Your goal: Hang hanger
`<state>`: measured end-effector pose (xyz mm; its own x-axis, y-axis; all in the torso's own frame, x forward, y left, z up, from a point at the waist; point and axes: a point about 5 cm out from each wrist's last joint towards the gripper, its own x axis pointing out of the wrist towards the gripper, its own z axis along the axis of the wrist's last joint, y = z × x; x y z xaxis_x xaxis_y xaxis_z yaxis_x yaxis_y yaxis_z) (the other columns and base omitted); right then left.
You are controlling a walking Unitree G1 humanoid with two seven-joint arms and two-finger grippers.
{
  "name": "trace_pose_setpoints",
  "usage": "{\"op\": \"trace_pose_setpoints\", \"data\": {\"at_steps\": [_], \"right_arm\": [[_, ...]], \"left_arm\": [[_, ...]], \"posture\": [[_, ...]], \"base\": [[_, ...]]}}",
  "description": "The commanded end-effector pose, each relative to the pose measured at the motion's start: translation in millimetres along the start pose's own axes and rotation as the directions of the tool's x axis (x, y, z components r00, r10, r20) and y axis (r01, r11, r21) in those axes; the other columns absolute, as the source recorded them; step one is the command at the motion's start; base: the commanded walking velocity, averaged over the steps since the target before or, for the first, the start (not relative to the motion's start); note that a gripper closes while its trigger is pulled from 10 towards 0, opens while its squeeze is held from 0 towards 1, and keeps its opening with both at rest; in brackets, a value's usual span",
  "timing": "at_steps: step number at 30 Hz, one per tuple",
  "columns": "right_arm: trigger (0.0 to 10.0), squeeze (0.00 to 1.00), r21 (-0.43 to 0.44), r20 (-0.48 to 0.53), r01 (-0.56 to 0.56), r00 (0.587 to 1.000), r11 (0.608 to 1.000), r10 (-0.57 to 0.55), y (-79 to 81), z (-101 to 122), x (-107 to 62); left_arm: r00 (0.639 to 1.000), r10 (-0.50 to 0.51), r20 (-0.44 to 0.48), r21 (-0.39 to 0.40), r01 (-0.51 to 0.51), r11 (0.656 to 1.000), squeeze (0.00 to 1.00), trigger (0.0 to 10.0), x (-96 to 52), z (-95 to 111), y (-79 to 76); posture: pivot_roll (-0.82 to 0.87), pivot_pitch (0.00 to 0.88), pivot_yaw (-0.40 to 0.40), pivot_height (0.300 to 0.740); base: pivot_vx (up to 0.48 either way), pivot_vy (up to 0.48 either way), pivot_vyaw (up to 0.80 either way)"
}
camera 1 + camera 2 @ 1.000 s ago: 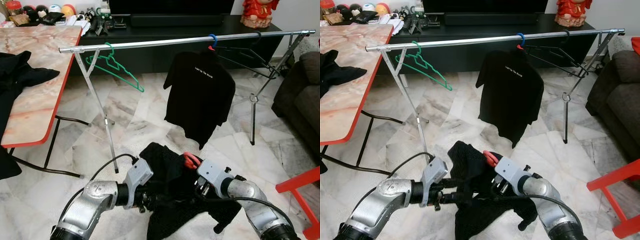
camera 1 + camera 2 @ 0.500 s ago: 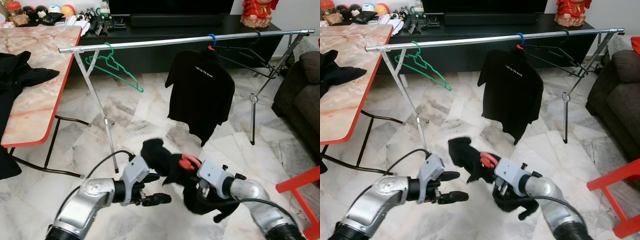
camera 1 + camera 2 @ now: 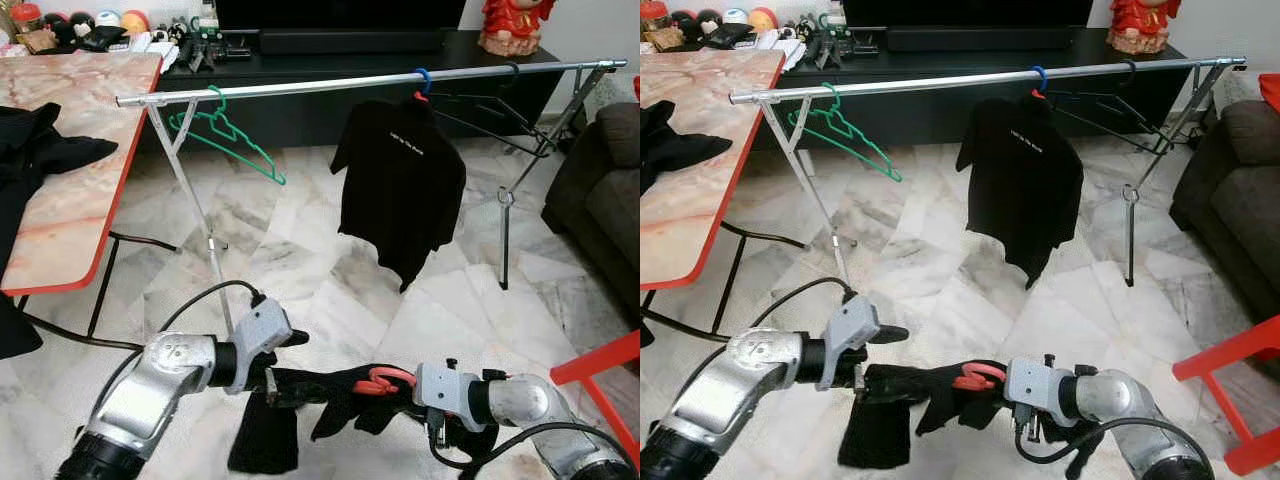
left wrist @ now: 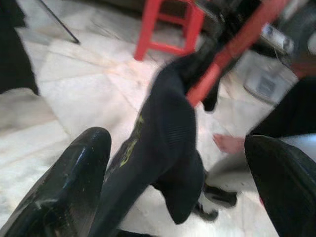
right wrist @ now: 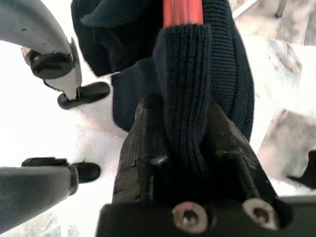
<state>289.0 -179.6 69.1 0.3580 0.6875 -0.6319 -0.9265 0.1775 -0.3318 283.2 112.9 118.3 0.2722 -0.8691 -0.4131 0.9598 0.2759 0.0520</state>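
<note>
Low in the near foreground, the right gripper (image 5: 185, 148) has its jaws clamped together on a dark knit garment (image 3: 330, 395) and the red hanger (image 3: 385, 379) threaded through it. The left gripper (image 3: 285, 370) has its jaws spread wide apart, one finger (image 4: 59, 187) each side of the garment's left end; whether they touch the cloth is hard to tell. The garment stretches between the two arms, a sleeve drooping toward the marble floor (image 3: 300, 250).

Farther off, a metal clothes rail (image 3: 370, 82) spans the room, carrying a green hanger (image 3: 228, 135) at its left, a black T-shirt (image 3: 400, 195) on a blue-hooked hanger, and dark empty hangers at right. On the left, a marble-topped surface (image 3: 80, 150) with red edging carries black clothing. A dark sofa is cut off at right, a red stool near right. The left wrist view is blurred.
</note>
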Motion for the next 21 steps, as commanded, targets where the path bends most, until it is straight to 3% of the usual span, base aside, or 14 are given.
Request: {"op": "trace_pose_setpoints", "data": {"at_steps": [1, 5, 6, 7, 13, 21], "right_arm": [[0.0, 0.0, -0.022, 0.038, -0.014, 0.999, 1.0, 0.015, -0.8, 7, 3.1], [0.0, 0.0, -0.037, 0.055, -0.03, 0.998, 0.999, 0.032, 0.3, 10, 4.2], [0.0, 0.0, -0.041, 0.06, -0.034, 0.998, 0.999, 0.036, 0.5, 11, 4.0], [0.0, 0.0, -0.045, 0.064, -0.038, 0.997, 0.998, 0.041, 0.6, 12, 3.7], [0.0, 0.0, -0.05, 0.097, -0.097, 0.99, 0.994, 0.102, 4.4, 19, 4.8], [0.0, 0.0, -0.07, 0.125, -0.088, 0.987, 0.994, 0.097, -0.8, 26, 6.7]], "left_arm": [[0.998, -0.051, -0.028, 0.012, 0.051, 0.999, 1.0, 10.0, 9.8, -3, -5.8], [0.997, -0.069, -0.032, 0.025, 0.07, 0.997, 1.0, 10.0, 15.1, -3, -8.3], [0.997, -0.066, -0.037, 0.033, 0.067, 0.997, 0.75, 10.0, 15.7, -4, -8.0], [0.997, -0.065, -0.042, 0.035, 0.066, 0.997, 0.0, 10.0, 16.3, -4, -7.8], [0.999, -0.04, -0.022, 0.047, 0.041, 0.998, 0.0, 10.0, 22.6, -2, -4.2], [0.999, -0.044, -0.029, 0.049, 0.045, 0.998, 0.0, 10.0, 29.4, -3, -4.8]], "posture": [[-0.03, 0.127, -0.037, 0.74], [-0.03, 0.122, -0.037, 0.74], [-0.03, 0.121, -0.038, 0.74], [-0.03, 0.12, -0.039, 0.74], [-0.03, 0.122, -0.043, 0.74], [-0.03, 0.128, -0.045, 0.74]], "base": [[0.0, 0.0, 0.0], [0.0, 0.0, 0.0], [0.0, 0.0, 0.0], [0.0, 0.0, 0.0], [0.0, 0.0, 0.0], [0.0, 0.0, 0.0]]}}
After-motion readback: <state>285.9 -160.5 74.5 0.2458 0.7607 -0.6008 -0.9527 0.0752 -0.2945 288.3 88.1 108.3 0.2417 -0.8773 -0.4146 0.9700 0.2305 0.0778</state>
